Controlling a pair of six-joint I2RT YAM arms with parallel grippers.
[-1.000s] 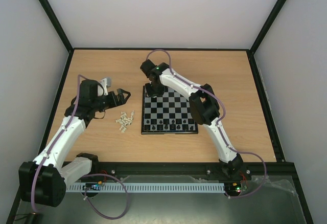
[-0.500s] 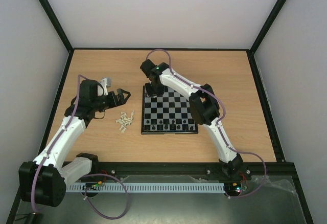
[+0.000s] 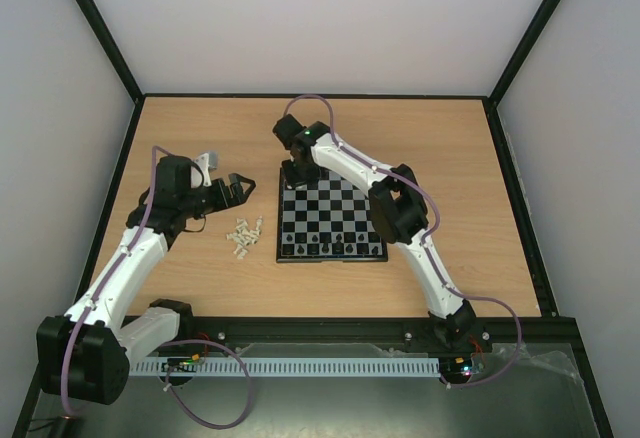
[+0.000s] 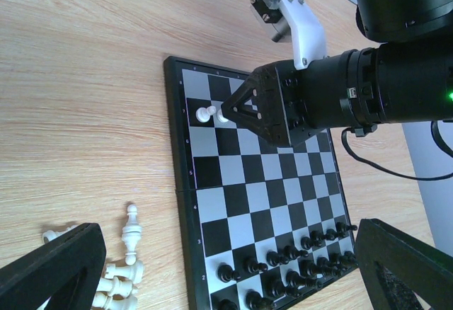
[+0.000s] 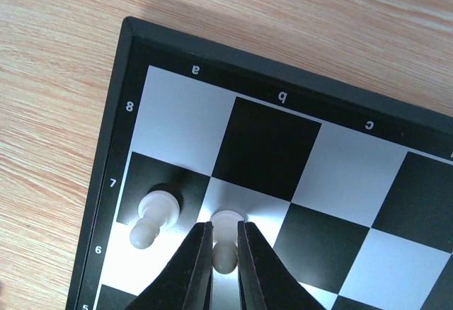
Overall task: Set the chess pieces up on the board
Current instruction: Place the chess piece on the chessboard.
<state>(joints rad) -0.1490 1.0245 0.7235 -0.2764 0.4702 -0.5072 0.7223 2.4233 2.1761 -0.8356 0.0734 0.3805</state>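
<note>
Pinching white pawn [image 5: 225, 253] on board [image 5: 113, 112] b7 w/ right hand [image 5: 223, 228].

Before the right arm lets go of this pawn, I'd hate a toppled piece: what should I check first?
1. Right gripper pinches the held pawn: ok.
2. Held pawn over b7 on the board: ok.
3. Its base flat on the square: cannot tell.
4. Neighbouring pawn upright on a7, clear of the fingers: ok.
5. Left gripper open, off the board near the spare white pieces: ok.
</note>
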